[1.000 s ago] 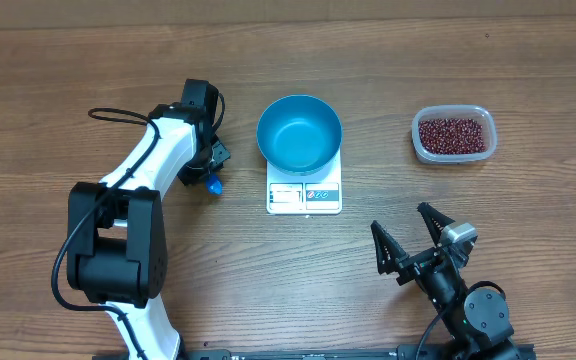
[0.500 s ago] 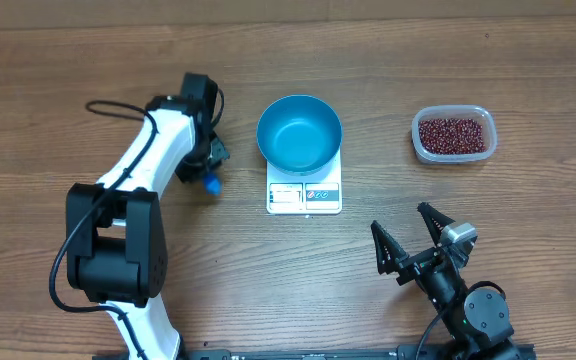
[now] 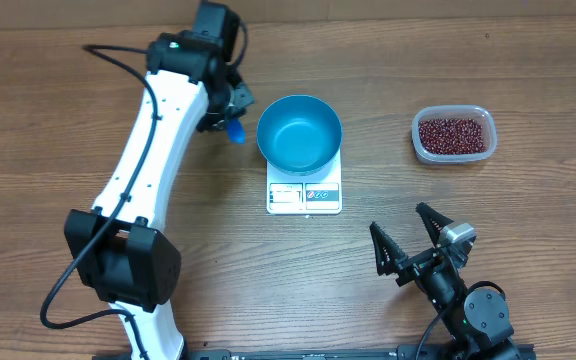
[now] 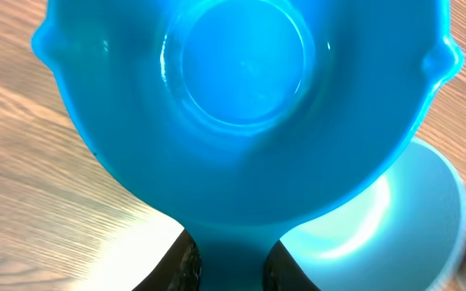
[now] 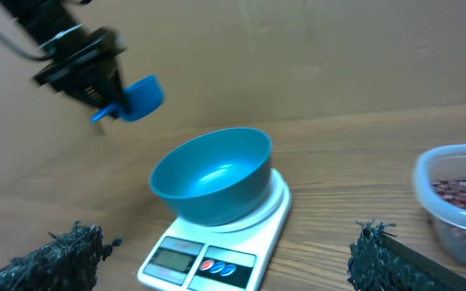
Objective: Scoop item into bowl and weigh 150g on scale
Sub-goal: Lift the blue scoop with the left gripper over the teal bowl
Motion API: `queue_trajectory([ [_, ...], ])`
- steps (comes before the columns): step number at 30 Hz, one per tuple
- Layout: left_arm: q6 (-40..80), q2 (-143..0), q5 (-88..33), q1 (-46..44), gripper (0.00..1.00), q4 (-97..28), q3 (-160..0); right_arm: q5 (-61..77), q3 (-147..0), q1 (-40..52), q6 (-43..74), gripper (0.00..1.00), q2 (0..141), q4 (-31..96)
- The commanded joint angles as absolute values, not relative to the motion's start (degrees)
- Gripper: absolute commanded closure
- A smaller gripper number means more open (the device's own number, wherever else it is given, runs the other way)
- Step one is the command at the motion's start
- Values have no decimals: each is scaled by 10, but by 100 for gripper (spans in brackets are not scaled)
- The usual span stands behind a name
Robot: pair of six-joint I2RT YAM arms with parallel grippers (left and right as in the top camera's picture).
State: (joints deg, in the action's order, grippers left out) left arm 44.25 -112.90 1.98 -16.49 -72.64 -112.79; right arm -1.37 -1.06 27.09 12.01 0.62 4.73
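The blue bowl (image 3: 299, 132) stands empty on the white scale (image 3: 304, 197) at mid-table. The item, dark red beans (image 3: 454, 133), fills a clear tub (image 3: 475, 112) at the right. My left gripper (image 3: 230, 112) is in the air just left of the bowl's rim, shut on the handle of a small blue scoop (image 3: 235, 130). In the left wrist view the empty scoop (image 4: 245, 105) fills the frame, its handle between my jaws, and the bowl (image 4: 415, 218) shows below it. My right gripper (image 3: 413, 240) is open near the front edge, with nothing between its fingers.
The right wrist view looks across the table at the scale (image 5: 209, 257), the bowl (image 5: 210, 176), the raised scoop (image 5: 141, 97) and the tub (image 5: 459, 202). A brown cardboard wall (image 5: 314, 56) closes off the back. The left arm (image 3: 158, 140) stretches along the table's left side.
The left arm has swung up and to the right with the scoop, from beside the scale's left side to the bowl's upper-left rim. The right arm has stayed still.
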Motion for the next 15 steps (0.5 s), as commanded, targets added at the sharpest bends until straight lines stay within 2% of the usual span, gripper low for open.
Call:
queue_trajectory([
  [1,411,-1124,5,-199,96,-732,-1155,47,-4,274,180,0,2,41],
  [3,411,-1124,5,-215,96,-733,-1158,69,-4,274,259,0,2,39],
  [8,447,-1124,-1,-263,96,-737,-1160,158,-4,274,590,0,2,32],
  [11,495,-1124,-1,-283,96,-737,-1160,162,-4,274,660,0,2,32],
  [15,555,-1124,-3,-309,96,-738,-1160,160,-5,274,667,0,2,14],
])
